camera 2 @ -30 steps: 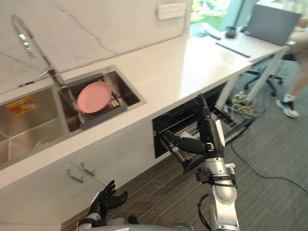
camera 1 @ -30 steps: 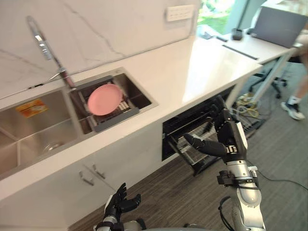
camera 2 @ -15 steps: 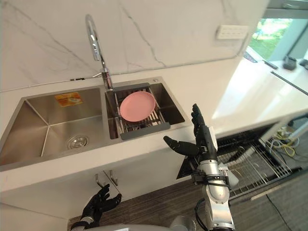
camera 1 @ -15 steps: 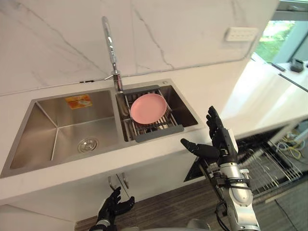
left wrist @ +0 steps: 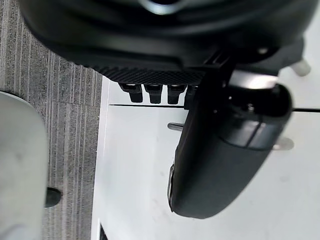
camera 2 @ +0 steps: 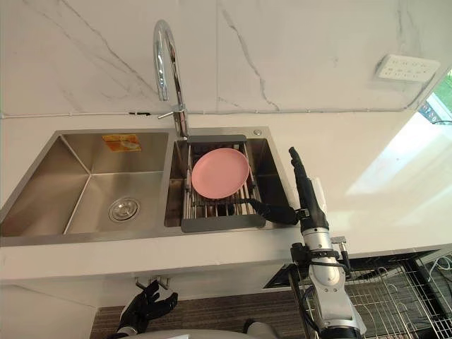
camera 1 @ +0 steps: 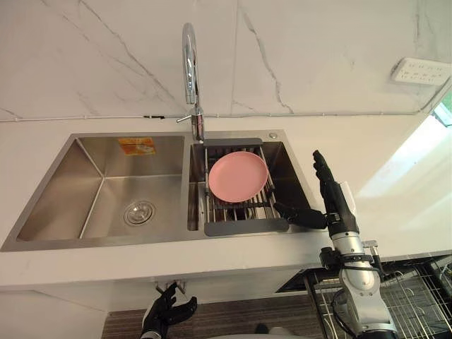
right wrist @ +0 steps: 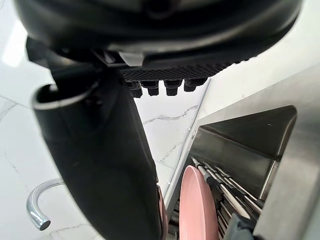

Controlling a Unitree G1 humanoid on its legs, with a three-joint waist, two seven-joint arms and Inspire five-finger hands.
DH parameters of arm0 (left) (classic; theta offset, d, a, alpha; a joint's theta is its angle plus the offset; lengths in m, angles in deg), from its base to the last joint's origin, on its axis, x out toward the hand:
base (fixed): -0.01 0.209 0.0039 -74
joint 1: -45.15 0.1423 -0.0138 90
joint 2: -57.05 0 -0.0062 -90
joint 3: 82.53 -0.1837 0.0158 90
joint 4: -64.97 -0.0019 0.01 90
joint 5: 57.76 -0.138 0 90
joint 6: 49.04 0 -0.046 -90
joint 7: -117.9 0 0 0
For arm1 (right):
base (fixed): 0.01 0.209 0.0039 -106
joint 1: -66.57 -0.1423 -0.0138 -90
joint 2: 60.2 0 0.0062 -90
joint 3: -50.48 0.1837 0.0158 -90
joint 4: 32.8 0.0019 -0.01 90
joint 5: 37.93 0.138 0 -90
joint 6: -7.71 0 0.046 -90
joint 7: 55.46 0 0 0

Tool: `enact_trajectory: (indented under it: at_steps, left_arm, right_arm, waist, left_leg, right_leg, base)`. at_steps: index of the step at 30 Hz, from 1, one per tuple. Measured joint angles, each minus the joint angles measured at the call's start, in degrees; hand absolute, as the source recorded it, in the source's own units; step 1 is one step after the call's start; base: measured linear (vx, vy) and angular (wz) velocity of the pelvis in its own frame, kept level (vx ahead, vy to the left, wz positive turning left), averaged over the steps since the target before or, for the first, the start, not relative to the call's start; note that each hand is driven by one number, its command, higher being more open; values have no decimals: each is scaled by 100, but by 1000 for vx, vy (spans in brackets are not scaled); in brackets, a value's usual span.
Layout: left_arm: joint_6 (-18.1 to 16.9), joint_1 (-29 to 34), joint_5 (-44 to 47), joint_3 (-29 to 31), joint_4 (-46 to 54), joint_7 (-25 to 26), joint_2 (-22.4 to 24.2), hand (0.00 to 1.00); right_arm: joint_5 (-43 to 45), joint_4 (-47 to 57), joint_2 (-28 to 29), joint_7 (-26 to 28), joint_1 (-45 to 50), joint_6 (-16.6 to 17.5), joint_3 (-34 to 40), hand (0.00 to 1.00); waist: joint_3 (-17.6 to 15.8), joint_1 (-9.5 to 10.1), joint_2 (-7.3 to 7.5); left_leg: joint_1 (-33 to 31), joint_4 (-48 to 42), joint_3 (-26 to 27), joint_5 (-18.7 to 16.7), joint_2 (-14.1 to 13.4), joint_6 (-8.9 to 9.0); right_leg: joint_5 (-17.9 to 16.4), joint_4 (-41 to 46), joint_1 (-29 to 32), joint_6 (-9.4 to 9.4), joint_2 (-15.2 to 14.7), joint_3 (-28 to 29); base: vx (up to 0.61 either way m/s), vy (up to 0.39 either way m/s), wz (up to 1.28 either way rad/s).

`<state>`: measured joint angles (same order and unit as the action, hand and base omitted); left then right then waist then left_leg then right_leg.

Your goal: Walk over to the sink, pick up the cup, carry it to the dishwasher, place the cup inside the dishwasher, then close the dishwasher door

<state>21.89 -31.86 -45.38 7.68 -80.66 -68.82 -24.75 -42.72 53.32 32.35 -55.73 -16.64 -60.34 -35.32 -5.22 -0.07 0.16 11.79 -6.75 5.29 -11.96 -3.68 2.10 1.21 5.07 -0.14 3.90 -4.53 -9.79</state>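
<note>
A white stone wall (camera 1: 318, 56) stands at the far side. In front of it is a long white surface (camera 1: 395, 176). A big shiny sink (camera 1: 70, 176) with two bowls is set into the surface. The left bowl has a round drain (camera 1: 139, 212) and an orange sticker (camera 1: 137, 145) on its far wall. A tall bent tap (camera 1: 189, 63) stands at the far edge, between the two bowls.

A grey rack (camera 1: 246, 227) sits across the right bowl. The dish on it is a pink plate (camera 1: 238, 176), leaning on the bars.

At the near right, below the surface, the wire basket of the dishwasher (camera 1: 417, 296) sticks out.

The right hand (camera 1: 337, 205) is up by the near right corner of the sink. Its fingers are straight and point to the wall. Its thumb points left at the rack. It holds nothing.

The left hand (camera 1: 166, 314) is low down at the near left, by the cupboard. Its fingers are loose and spread, and it holds nothing.

A small white socket (camera 1: 422, 71) is on the wall at the far right.
</note>
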Motion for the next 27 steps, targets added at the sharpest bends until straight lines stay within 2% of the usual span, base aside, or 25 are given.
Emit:
enact_trajectory:
  at_steps: [4,5,16,22,27]
  left_arm:
    - [-2,-9,-132,0,22,-27,-23,100]
    - [0,98,-132,172,-118,61,-85,100]
    - [23,139,-130,171,-118,61,-62,100]
    - [215,205,-121,167,-128,66,-71,100]
    - [237,204,-119,168,-106,79,-73,100]
  right_arm:
    - [-13,0,22,64,-4,-124,-13,100]
    - [-45,-23,135,169,-8,-224,-20,100]
    - [-118,0,136,100,-5,-297,-13,100]
    - [-223,466,136,-171,68,-413,30,100]
    - [-512,740,137,-257,56,-413,152,100]
  waist:
    - [-29,15,47]
    - [-143,43,97]
    - [-284,13,68]
    - [-343,-97,49]
    - [-340,-67,55]
  left_leg:
    - [-32,35,11,6,79,-10]
    - [-22,421,13,127,-34,-12]
    - [-29,424,171,128,-34,-10]
    - [-108,366,269,124,-23,-4]
    - [-112,282,268,105,-11,25]
  right_leg:
    - [349,-560,-209,33,7,17]
    - [675,-1000,-262,-81,137,-64]
    - [679,-910,-135,-73,146,59]
    - [407,-317,204,-62,74,115]
    - [335,-177,194,-52,11,31]
  base:
    - [-46,39,-2]
    - [0,0,0]
    - [-5,0,-7]
    - [-31,-4,-3]
    - [-44,-11,8]
